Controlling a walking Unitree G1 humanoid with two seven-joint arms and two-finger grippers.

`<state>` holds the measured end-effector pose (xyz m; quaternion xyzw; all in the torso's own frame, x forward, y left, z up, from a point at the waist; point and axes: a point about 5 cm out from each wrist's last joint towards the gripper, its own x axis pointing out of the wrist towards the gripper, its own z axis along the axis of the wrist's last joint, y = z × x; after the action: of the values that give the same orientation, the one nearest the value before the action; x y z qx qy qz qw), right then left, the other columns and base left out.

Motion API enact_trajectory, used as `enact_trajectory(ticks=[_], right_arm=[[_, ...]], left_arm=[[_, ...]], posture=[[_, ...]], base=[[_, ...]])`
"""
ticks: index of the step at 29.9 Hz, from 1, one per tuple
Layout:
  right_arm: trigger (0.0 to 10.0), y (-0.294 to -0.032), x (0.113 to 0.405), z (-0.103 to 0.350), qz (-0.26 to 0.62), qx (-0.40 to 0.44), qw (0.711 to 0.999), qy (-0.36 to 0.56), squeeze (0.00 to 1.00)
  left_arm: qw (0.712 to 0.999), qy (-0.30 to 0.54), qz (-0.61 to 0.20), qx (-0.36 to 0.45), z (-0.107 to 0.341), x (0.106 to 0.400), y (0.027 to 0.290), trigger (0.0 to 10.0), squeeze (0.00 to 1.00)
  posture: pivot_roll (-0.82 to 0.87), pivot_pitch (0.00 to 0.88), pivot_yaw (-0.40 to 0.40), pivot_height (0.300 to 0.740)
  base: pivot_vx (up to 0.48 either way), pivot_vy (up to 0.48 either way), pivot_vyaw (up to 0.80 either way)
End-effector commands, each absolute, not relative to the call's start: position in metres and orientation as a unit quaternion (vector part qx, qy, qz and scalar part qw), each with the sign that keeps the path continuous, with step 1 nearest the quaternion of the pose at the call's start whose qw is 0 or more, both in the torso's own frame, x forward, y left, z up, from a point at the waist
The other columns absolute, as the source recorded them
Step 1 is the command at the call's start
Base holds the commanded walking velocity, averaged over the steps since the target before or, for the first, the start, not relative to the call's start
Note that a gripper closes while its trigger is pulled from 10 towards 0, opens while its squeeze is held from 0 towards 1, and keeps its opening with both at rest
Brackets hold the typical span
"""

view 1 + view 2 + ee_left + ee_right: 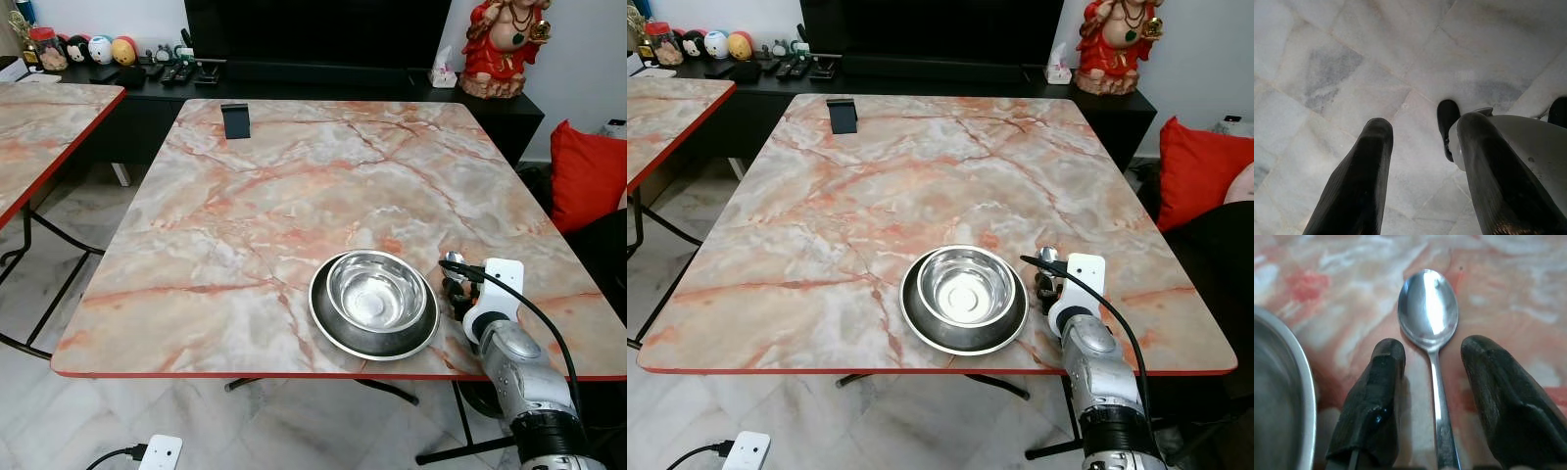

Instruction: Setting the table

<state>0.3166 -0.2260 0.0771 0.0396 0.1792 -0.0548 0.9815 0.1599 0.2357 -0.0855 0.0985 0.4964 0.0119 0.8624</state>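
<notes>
A shiny steel bowl (377,291) sits in a dark round plate (328,325) near the front edge of the marble-patterned table (294,176). Just right of the plate a steel spoon (1428,308) lies flat on the table, its bowl (451,260) pointing away from me. My right gripper (1432,350) is low over the spoon's handle, open, with one finger on each side and a gap to the handle on both. My left gripper (1425,125) hangs open over the pale tiled floor, holding nothing.
A small black stand (235,120) is at the table's far left. A second marble table (39,137) stands to the left, and a red cushion (586,176) to the right. A dark console with a red statue (505,44) runs behind. The white camera mount on my left gripper is above the floor.
</notes>
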Motion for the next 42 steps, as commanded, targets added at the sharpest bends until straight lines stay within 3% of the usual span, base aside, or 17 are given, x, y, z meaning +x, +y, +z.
enact_trajectory(ticks=[1,11,16,22,31,42], right_arm=[[10.0,-0.229,0.319,0.090,-0.063,0.049,0.987,0.138,0.00],[10.0,-0.240,0.312,0.137,-0.122,-0.027,0.991,-0.044,0.00],[10.0,-0.226,0.296,0.145,-0.111,-0.045,0.988,-0.100,0.00],[10.0,-0.219,0.279,0.145,-0.126,-0.040,0.983,-0.129,0.00],[10.0,-0.220,0.275,0.152,-0.140,-0.048,0.979,-0.140,0.00],[10.0,-0.216,0.265,0.140,-0.161,-0.037,0.978,-0.128,0.00]], left_arm=[[0.859,0.502,0.015,0.102,-0.087,0.156,0.237,10.0,0.00],[0.858,0.504,0.020,0.101,-0.088,0.152,0.239,10.0,0.00],[0.857,0.505,0.026,0.097,-0.089,0.148,0.240,10.0,0.00],[0.860,0.502,0.035,0.085,-0.090,0.144,0.241,10.0,0.00],[0.862,0.500,0.031,0.080,-0.091,0.142,0.239,10.0,0.00],[0.855,0.506,0.002,0.110,-0.091,0.140,0.240,10.0,0.00]], posture=[[0.01,0.000,-0.012,0.728],[0.02,0.000,-0.015,0.728],[0.03,0.000,-0.031,0.728],[0.03,0.000,-0.042,0.728],[0.03,0.000,-0.051,0.728],[-0.01,0.000,0.009,0.728]], base=[[0.000,0.000,0.00],[0.000,0.000,0.00],[0.000,0.000,0.00],[0.000,0.000,0.00],[0.000,0.000,0.00],[0.000,0.000,0.00]])
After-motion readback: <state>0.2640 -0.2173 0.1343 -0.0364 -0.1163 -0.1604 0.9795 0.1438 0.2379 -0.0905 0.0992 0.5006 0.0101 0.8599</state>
